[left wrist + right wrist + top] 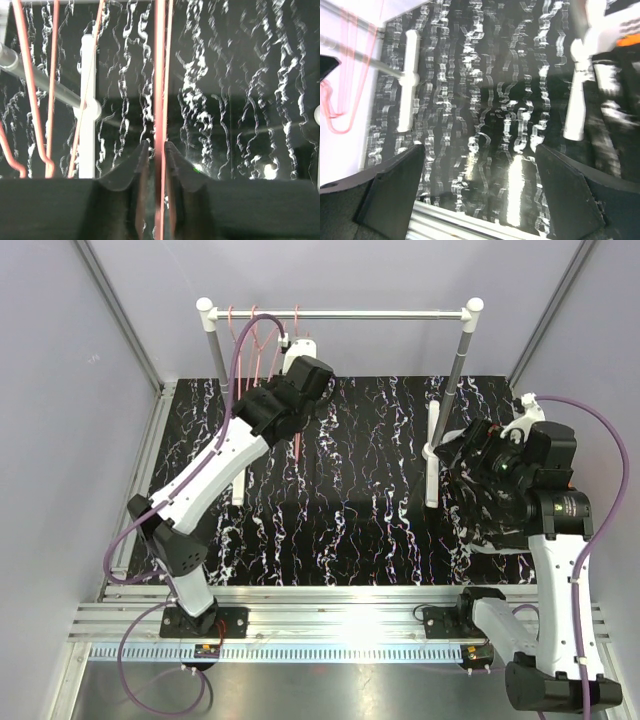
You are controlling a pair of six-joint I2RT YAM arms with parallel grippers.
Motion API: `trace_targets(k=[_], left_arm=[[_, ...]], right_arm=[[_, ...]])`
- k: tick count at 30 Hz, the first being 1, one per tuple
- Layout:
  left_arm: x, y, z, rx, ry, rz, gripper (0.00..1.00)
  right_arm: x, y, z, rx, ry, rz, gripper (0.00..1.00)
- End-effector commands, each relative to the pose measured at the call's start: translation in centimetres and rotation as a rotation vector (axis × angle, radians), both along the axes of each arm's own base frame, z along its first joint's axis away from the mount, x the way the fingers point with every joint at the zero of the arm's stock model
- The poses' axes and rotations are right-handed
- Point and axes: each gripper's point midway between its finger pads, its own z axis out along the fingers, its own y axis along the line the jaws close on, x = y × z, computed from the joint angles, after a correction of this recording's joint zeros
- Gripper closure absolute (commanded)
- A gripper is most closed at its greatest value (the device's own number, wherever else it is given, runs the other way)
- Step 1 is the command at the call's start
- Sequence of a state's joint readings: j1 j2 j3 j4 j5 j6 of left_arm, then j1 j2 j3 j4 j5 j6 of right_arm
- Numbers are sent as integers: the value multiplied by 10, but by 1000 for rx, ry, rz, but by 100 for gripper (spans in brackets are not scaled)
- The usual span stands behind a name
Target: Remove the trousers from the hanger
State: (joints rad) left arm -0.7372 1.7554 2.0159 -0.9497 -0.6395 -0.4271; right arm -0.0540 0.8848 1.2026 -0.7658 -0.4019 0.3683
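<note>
Wire of a red hanger runs straight up between the fingers of the left gripper. The two dark pads stand close on either side of it, opening, with a small gap between them. To this gripper's left hang the other hangers, also of red wire, hooked over the white top rail of the rack, whose grey post slants away at the upper left. Beyond and beneath the gripper lies the table, black with white streaks.

The right gripper hovers well apart from the hangers, its fingers spread wide with nothing between them and the streaked table showing through the gap. Ahead of its right finger stands a white foot of the rack.

As for the trousers, the only likely sign is a dark, blurred mass with pale marks just to the right of that foot, ahead and to the right of the right gripper. An orange sliver shows beyond it at the frame's edge. The blur is too strong to tell garment from table there.
</note>
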Motion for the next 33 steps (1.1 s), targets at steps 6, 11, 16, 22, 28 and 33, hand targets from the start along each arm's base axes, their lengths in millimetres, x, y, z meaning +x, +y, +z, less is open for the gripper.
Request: trace_targets(k=[6,11,16,22,28,33], left_arm=[[-35,36,40,-69,-85,15,16],[-69,80,60,-74,-152,51,1],[-96,139,53,-94,-186,147,1],[-130,205,20,-53,-192,258,1],[-151,252,-32,10,-164,385,1],[-168,259,-42,-11,-222,384,1]], right_arm=[[-11,-15,18,-263,-61,-36,1],[-22,-25,19,-332,-73,-80,1],[-37,-29,18,-367,-126,-72,1],[-49,-43,18,-437,-167,-121,0],[-59,-52,22,-475,-186,-153,1],[-68,-53,22,-465,-210,-160,1]])
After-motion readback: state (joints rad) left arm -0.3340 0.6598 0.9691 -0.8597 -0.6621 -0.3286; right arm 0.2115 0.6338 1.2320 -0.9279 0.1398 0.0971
